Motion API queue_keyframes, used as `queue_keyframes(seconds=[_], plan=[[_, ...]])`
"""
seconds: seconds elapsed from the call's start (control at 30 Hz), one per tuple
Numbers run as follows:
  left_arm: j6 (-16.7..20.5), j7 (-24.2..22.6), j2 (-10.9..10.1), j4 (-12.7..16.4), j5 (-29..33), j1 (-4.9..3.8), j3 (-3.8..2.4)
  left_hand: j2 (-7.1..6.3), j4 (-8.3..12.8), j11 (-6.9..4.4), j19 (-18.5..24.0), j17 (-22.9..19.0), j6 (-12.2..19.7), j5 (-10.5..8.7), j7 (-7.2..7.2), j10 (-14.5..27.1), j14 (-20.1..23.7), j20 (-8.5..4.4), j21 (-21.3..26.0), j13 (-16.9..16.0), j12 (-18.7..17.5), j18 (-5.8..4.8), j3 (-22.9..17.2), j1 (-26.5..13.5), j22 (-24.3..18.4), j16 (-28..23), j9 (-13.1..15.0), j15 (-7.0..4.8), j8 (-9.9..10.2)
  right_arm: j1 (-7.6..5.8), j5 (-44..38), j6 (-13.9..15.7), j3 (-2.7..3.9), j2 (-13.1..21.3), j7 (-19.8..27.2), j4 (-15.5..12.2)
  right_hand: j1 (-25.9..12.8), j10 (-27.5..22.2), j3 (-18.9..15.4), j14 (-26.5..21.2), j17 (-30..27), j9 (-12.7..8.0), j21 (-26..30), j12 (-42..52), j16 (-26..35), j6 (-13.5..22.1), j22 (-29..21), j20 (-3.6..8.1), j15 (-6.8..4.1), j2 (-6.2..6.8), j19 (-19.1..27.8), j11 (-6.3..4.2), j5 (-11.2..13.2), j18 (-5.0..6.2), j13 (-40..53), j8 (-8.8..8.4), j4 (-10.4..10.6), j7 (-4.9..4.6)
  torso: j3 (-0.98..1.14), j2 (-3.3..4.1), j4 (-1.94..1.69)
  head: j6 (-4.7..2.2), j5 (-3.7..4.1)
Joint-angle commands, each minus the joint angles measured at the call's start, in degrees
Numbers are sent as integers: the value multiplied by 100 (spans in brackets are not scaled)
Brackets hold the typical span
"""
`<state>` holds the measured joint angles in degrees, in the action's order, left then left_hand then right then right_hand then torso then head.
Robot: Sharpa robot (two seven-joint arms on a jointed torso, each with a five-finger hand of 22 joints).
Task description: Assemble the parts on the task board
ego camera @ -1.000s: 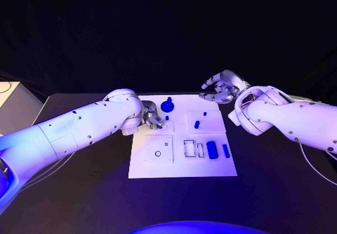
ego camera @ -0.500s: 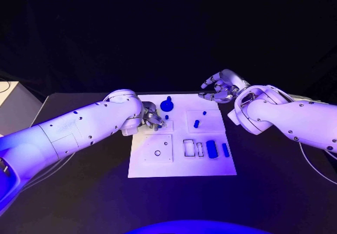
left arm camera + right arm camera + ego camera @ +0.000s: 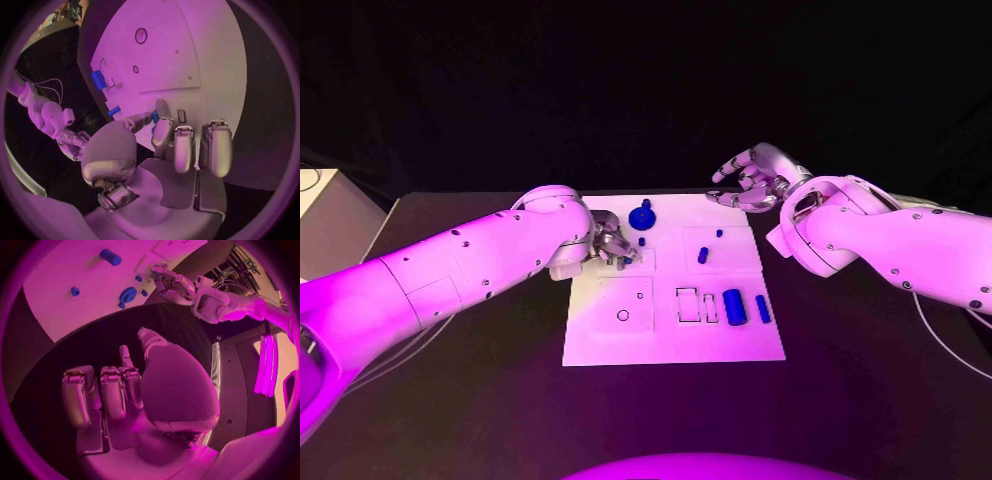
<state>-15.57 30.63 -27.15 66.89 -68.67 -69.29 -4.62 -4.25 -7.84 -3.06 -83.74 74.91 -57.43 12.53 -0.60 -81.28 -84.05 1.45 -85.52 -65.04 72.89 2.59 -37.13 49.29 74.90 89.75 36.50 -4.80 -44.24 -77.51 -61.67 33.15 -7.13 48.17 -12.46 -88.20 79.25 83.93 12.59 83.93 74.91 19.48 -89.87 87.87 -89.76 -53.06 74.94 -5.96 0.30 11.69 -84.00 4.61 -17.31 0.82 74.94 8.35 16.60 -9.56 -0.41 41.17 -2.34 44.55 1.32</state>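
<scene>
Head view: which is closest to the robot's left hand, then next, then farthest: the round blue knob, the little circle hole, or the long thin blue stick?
From the left hand:
1. Round blue knob, just beyond it at the board's far edge.
2. Little circle hole, nearer the robot, on the board's left side.
3. Long thin blue stick, at the board's right edge.

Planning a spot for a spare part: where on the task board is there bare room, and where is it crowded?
The task board is bare along its near edge, below the round hole and the blue cylinder. The far left corner is crowded: the left hand works beside the blue knob.
</scene>
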Motion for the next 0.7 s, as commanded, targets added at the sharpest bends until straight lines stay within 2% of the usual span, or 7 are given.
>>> queue_keyframes(seconds=[0.03,0.23,0.37,0.5,0.7], plan=[[-13,7,10,-17,-16,11,5,-83,-49,25,-55,1509,43,-58,-17,21,-595,-28,-5,7,-21,-40,103,-7,554,25,-16,-55,-20,3,-61,-43,2,-1,44,-6,-62,349,-24,607,1508,5,-13,-34,-24,-4,1506,-38,16,-9,-600,6,-20,-82,1262,38,-9,16,0,-2,0,-5,0],[6,2,-34,4,-58,12,-2,-170,-232,23,-52,1509,55,-73,-17,27,-595,-33,2,4,-36,-38,434,42,548,25,-59,-58,-48,3,-61,-40,2,8,46,-7,-66,354,-25,607,1509,5,-13,-30,-24,-4,1506,-38,15,-10,-600,6,-22,-82,1266,39,-7,16,-3,2,4,-28,5],[3,-2,-74,39,-80,12,-7,-311,-403,19,-52,1509,71,-78,-11,30,-595,-37,8,0,-49,-37,772,138,547,25,-100,-63,-74,4,-61,-38,1,14,46,-7,-66,354,-25,607,1509,5,-13,-30,-24,-4,1506,-38,15,-10,-600,6,-22,-82,1266,39,-7,16,-4,0,2,-29,8],[-3,-7,-122,91,-93,13,-11,-398,-509,16,-52,1509,80,-87,-8,30,-595,-40,11,-5,-54,-37,963,211,547,25,-126,-64,-89,6,-61,-36,1,17,48,-7,-66,354,-25,607,1509,5,-13,-30,-24,-4,1506,-38,15,-10,-600,6,-22,-82,1266,39,-7,16,-4,0,1,-28,9],[32,-15,-179,165,-96,14,-19,-435,-677,14,-52,1509,85,-241,-6,34,-595,-41,15,-1,-69,-37,1162,312,546,25,-159,-66,-109,10,-61,-34,1,21,53,-7,-66,354,-25,607,1509,5,-13,-30,-24,-4,1506,-38,15,-10,-600,6,-22,-82,1266,39,-7,16,-10,-3,-8,-33,14]])
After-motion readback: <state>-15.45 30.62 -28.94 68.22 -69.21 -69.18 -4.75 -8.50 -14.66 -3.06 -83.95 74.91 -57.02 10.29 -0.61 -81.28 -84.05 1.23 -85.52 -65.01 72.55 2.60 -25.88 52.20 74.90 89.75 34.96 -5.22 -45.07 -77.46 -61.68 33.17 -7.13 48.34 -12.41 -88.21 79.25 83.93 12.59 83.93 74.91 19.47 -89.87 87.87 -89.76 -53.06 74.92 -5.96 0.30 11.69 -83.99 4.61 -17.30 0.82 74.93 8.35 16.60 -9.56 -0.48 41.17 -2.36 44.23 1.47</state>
